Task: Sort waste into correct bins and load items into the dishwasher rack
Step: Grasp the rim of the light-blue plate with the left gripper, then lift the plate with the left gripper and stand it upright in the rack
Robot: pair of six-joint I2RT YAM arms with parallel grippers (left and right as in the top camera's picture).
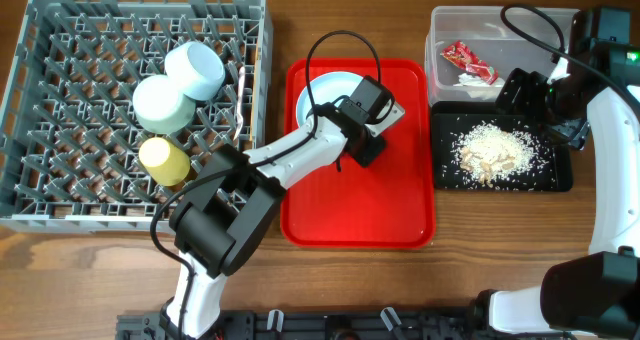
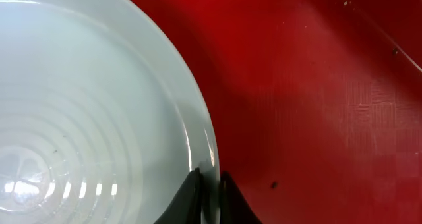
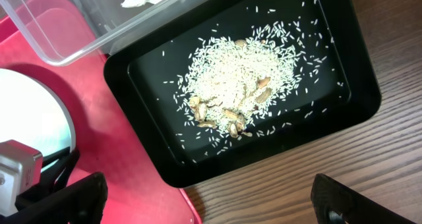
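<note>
The pale-blue plate [image 1: 320,95] lies on the red serving tray [image 1: 360,210]. My left gripper [image 1: 358,135] is shut on the plate's right rim [image 2: 210,184], one finger on each side. The grey dishwasher rack [image 1: 60,205] holds the pale-blue bowl [image 1: 197,70], the pale-green bowl [image 1: 160,102] and the yellow cup [image 1: 165,160]. The clear tub [image 1: 500,22] holds the red wrapper [image 1: 470,60] and the white paper scrap [image 1: 475,80]. The rice crumbs [image 1: 495,152] lie in the black tray [image 1: 500,183]. My right gripper [image 3: 208,204] is open and empty over the tray.
A thin pale item [image 1: 240,100] stands by the rack's right wall; I cannot tell what it is. Bare wooden table [image 3: 316,178] lies in front of the black tray [image 3: 356,112]. My left arm crosses from the table's front to the red tray [image 3: 119,178].
</note>
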